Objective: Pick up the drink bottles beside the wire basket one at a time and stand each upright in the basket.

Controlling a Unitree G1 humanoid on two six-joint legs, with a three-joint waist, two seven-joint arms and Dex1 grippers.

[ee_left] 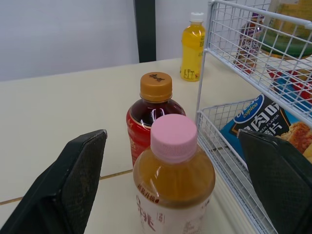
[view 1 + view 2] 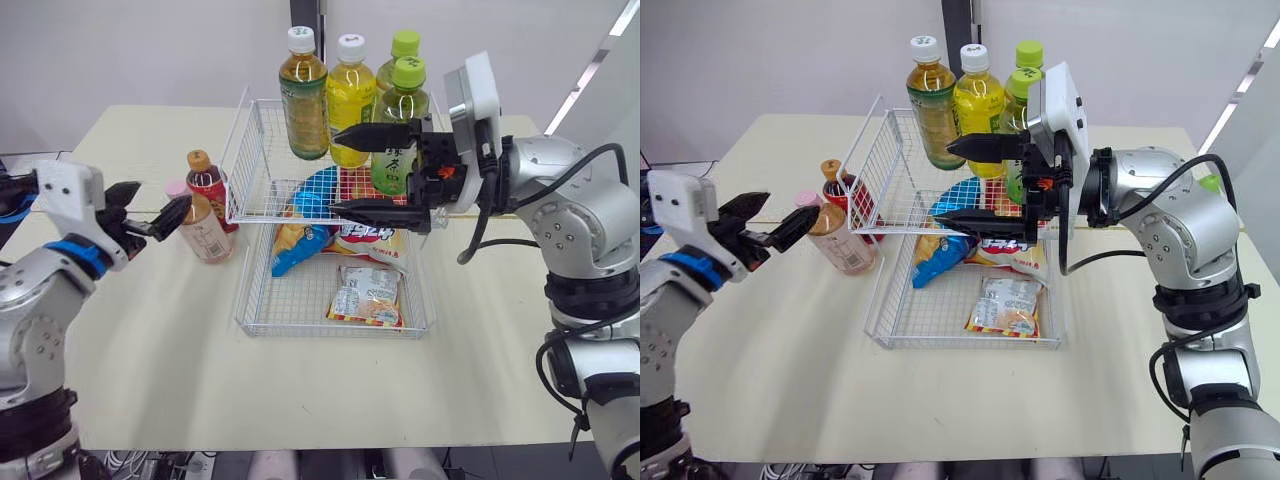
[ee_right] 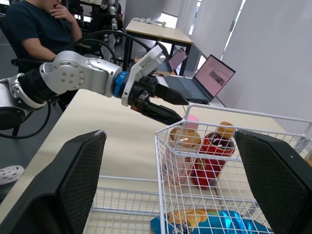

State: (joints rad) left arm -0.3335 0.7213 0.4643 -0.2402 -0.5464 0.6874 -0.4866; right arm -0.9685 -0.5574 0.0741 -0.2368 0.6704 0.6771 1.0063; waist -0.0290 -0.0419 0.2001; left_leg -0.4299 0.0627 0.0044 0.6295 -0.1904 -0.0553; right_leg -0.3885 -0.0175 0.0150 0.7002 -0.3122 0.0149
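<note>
The left hand (image 2: 160, 202), released, faces the pink-capped bottle (image 2: 203, 232) just beside the wire basket (image 2: 246, 300), probably to grasp it. The right hand (image 2: 337, 170) hovers released over the basket.

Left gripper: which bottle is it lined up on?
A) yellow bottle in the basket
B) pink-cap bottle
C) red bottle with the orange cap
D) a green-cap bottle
B: in the left wrist view the pink-cap bottle stands centred ahead of the open left gripper, not gripped yet. The red bottle stands farther off, past it.
</note>
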